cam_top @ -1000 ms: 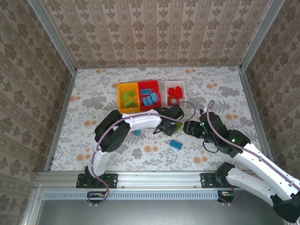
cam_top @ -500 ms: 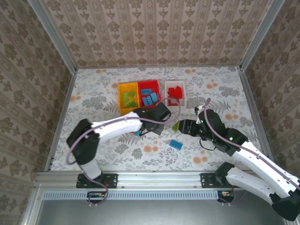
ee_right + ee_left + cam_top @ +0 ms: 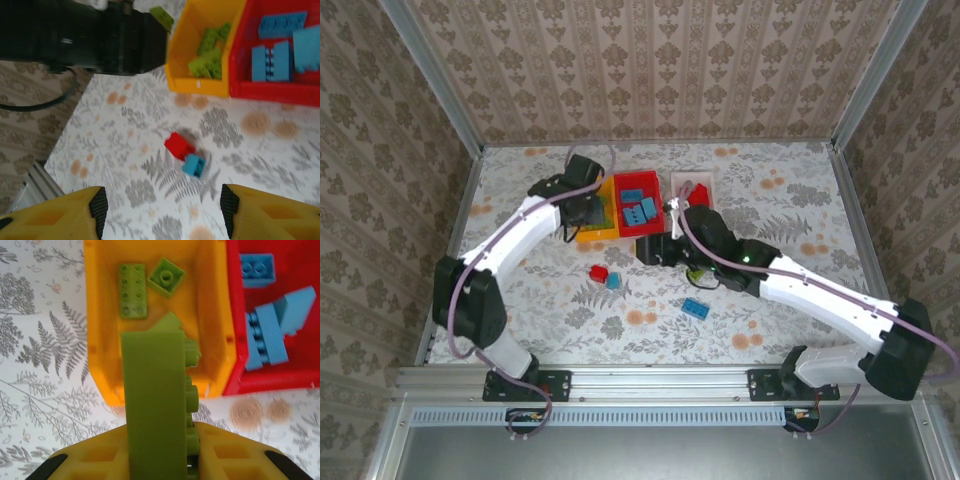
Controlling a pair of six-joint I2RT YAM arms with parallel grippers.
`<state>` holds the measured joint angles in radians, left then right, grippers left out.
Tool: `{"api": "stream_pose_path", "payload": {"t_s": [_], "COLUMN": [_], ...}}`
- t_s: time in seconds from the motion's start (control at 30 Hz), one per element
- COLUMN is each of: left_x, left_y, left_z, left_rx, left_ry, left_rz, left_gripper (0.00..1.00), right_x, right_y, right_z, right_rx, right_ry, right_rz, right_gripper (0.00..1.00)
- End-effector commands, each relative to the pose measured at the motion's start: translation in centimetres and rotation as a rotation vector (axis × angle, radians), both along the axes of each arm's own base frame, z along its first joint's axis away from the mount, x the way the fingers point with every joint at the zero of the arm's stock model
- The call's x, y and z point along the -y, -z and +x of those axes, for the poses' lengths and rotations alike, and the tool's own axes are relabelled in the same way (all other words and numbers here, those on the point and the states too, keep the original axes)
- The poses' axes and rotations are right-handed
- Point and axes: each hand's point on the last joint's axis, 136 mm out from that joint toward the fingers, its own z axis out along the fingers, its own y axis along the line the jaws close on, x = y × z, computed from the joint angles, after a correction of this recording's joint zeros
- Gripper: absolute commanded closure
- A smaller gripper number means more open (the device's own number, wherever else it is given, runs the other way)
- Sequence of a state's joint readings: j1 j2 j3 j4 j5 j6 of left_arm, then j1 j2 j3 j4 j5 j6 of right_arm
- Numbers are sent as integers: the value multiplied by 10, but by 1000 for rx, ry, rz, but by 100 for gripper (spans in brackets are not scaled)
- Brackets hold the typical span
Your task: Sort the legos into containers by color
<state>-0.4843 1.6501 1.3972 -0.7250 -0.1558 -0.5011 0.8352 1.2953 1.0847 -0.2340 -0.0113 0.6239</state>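
Over the yellow bin (image 3: 95,340), in the far half of the tabletop (image 3: 520,300), the left gripper (image 3: 582,207) holds a long lime green brick (image 3: 155,405). Its fingers are closed tight on the brick, which hangs just above the bin's near wall and is not dropped in yet. Three green bricks (image 3: 132,290) already lie inside that bin. Right beside it, the red bin (image 3: 235,365) has blue bricks (image 3: 272,330) in it. The white bin (image 3: 712,190) next to that one has red bricks (image 3: 698,190) in it. So most of the sorting looks done. Four bricks lie loose near the middle of the tabletop. A red brick (image 3: 179,145) and a small blue brick (image 3: 193,165) sit touching each other. Another blue brick (image 3: 695,308) lies apart from them, closer to the near edge. The right gripper (image 3: 162,205) is wide open with nothing in it, and it hangs near the red and small blue pair. The green brick must go in, and then the four loose ones. The right arm partly hides one of them, a green brick.
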Motion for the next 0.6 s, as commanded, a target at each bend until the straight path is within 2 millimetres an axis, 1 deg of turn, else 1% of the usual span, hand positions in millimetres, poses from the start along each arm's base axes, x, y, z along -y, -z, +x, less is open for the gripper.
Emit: {"api": "stream_pose_path", "payload": {"t_s": [0.0, 0.03, 0.1, 0.2, 0.3, 0.43, 0.57], "left_x": [-6, -12, -10, -8, -8, -7, -5], "left_y": [9, 13, 23, 36, 49, 60, 62], "left_z": [20, 28, 40, 53, 62, 67, 69], "left_rx": [-52, -65, -86, -110, -128, -151, -160], "left_ry": [-16, -39, -47, -58, -71, -76, -72], "left_rz": [31, 42, 62, 89, 110, 114, 116], "left_gripper": [71, 71, 70, 68, 66, 64, 56], "right_x": [-13, -14, -16, -15, -12, -5, 1], "right_y": [-24, -24, -23, -20, -11, 4, 18], "right_z": [21, 24, 27, 27, 26, 21, 17], "right_rx": [66, 65, 62, 56, 39, 13, -14], "right_ry": [42, 48, 57, 66, 74, 88, 94], "right_rz": [38, 38, 38, 33, 21, 2, -14], "right_gripper": [35, 35, 35, 35, 35, 35, 34]}}
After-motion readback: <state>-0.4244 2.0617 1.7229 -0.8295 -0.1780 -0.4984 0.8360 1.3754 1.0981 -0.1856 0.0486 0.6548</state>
